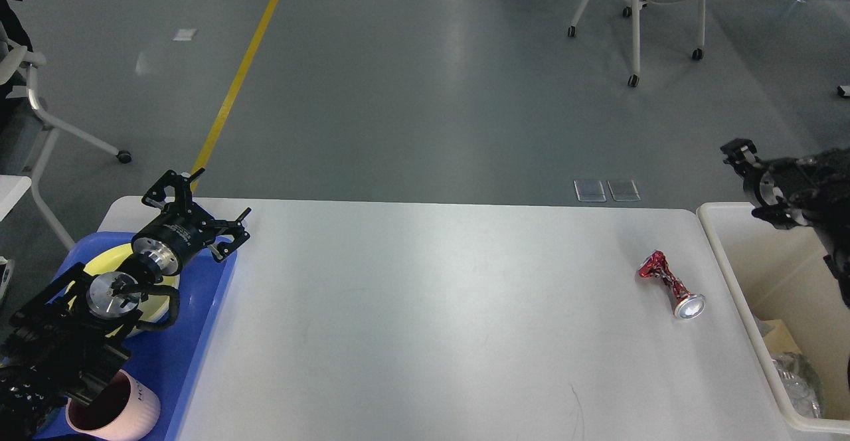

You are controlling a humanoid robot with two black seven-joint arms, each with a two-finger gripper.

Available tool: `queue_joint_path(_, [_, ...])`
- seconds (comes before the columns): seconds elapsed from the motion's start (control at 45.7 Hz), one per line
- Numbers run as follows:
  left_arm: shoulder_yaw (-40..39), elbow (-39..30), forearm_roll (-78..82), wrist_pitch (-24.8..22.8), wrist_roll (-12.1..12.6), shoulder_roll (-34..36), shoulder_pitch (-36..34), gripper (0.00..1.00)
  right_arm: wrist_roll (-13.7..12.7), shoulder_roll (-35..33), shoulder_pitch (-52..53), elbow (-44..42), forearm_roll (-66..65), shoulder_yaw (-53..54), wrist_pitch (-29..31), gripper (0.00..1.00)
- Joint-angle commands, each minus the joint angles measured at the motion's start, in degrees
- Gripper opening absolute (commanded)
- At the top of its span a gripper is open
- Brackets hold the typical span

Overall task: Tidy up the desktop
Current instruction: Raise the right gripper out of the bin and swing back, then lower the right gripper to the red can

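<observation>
The white desktop [431, 308] fills the lower view. A crushed red can [669, 283] lies on its side near the desktop's right end. My left gripper [206, 200] is open and empty, held above the far corner of the blue tray [199, 321] at the left edge. My right gripper [745, 180] is raised over the far rim of the cream-white bin [734, 275], up and to the right of the can. Its fingers look spread and hold nothing.
A yellow bowl [109, 262] and a pink cup [123, 408] sit in the tray, partly hidden by my left arm. The bin holds cardboard and crumpled plastic [793, 371]. Wheeled chairs [654, 2] stand on the floor beyond the desktop.
</observation>
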Motion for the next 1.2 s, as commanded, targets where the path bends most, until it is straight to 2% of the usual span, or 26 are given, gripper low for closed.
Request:
queue_joint_path(0.0, [0.0,0.0,0.0,0.0,0.0,0.0,0.0,1.0,-0.1,-0.4,12.1,9.1,-0.8,-2.1,7.9,1.0])
queue_joint_path(0.088, [0.0,0.0,0.0,0.0,0.0,0.0,0.0,1.0,-0.1,-1.0,20.8,20.2,-0.9,-6.7,11.4,1.0])
queue_joint_path(0.175, [0.0,0.0,0.0,0.0,0.0,0.0,0.0,1.0,-0.1,-3.0,31.2,36.2,-1.9,-11.3,14.4,1.0])
queue_joint_path(0.306, [0.0,0.0,0.0,0.0,0.0,0.0,0.0,1.0,-0.2,-2.2,41.1,56.6,-5.1,-12.4,16.7,1.0])
queue_joint_path(0.438, [0.0,0.0,0.0,0.0,0.0,0.0,0.0,1.0,-0.3,-1.1,42.1,64.6,-6.5,-12.7,17.0,1.0])
queue_joint_path(0.591, [0.0,0.0,0.0,0.0,0.0,0.0,0.0,1.0,-0.3,-0.7,39.3,63.5,-10.8,-13.2,16.1,1.0])
queue_joint_path(0.832, [0.0,0.0,0.0,0.0,0.0,0.0,0.0,1.0,1.1,-4.0,25.9,49.7,-18.0,-12.6,15.1,1.0])
queue_joint_path(0.963, [0.0,0.0,0.0,0.0,0.0,0.0,0.0,1.0,4.9,-4.1,18.4,45.3,-21.3,-12.5,9.1,1.0])
queue_joint_path(1.182, [0.0,0.0,0.0,0.0,0.0,0.0,0.0,1.0,8.8,-4.4,8.3,35.4,-28.0,-12.4,1.8,1.0])
